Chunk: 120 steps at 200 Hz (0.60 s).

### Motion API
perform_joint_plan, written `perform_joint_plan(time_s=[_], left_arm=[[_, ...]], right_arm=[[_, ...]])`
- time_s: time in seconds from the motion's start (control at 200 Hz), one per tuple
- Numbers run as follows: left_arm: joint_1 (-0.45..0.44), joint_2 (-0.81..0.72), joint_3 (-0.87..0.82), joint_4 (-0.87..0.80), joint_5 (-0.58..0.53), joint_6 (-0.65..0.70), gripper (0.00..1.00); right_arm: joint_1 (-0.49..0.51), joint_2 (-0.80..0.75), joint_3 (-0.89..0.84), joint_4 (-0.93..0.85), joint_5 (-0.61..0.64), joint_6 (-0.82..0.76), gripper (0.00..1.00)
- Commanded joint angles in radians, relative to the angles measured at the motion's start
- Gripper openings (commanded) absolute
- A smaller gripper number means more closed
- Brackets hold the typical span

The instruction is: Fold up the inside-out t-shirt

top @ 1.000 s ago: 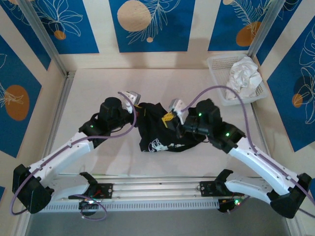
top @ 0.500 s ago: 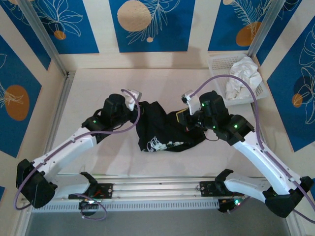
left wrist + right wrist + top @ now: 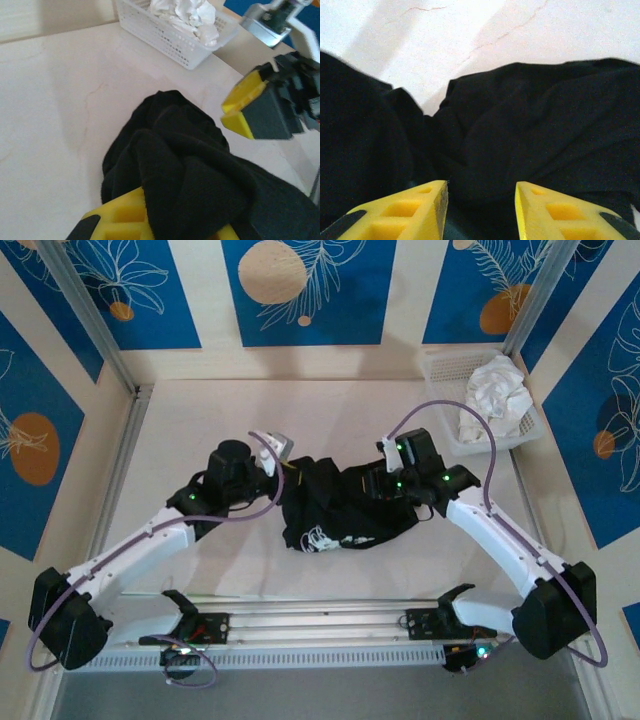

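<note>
In the left wrist view the t-shirt (image 3: 190,165) lay over the left pincer (image 3: 170,222), hiding most of both yellow fingers. The bottom edge cut off the rest. The right pincer (image 3: 245,107), at the far right, was blurred and cropped by the right edge. The top edge clipped the basket (image 3: 170,37). From above, the white print (image 3: 322,536) on the cloth was too small to read.

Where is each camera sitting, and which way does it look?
Top: above and behind, looking down at the table, shirt, left arm and right arm.
Left wrist: looks past its own fingers, clamped on the shirt, toward the basket and right gripper.
Right wrist: looks down between its open fingers at the shirt.
All three share the shirt.
</note>
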Motion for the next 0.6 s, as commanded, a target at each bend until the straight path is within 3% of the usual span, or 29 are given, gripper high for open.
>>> perform_joint_plan(time_s=[0.0, 0.07, 0.25, 0.34, 0.42, 0.48, 0.595], left_arm=[[-0.004, -0.035, -0.071, 0.126, 0.147, -0.059, 0.0], [-0.04, -0.017, -0.104, 0.149, 0.225, -0.074, 0.0], [-0.235, 0.173, -0.052, 0.058, 0.199, 0.003, 0.0], [-0.297, 0.273, 0.02, -0.02, 0.249, 0.05, 0.12], [-0.303, 0.307, 0.069, -0.097, 0.28, 0.085, 0.3], [-0.296, 0.29, 0.079, -0.133, 0.248, 0.106, 0.44], [-0.217, 0.201, 0.031, -0.077, 0.204, 0.045, 0.56]], right_arm=[[-0.042, 0.017, -0.035, 0.064, -0.082, 0.046, 0.43], [-0.068, 0.027, -0.04, 0.072, -0.081, 0.05, 0.44], [-0.129, 0.039, -0.045, 0.123, -0.089, 0.074, 0.45], [-0.146, 0.058, -0.047, 0.149, -0.096, 0.083, 0.45], [-0.149, 0.091, -0.04, 0.162, -0.112, 0.083, 0.45], [-0.145, 0.117, -0.035, 0.174, -0.131, 0.084, 0.46], [-0.111, 0.172, -0.024, 0.217, -0.144, 0.082, 0.51]])
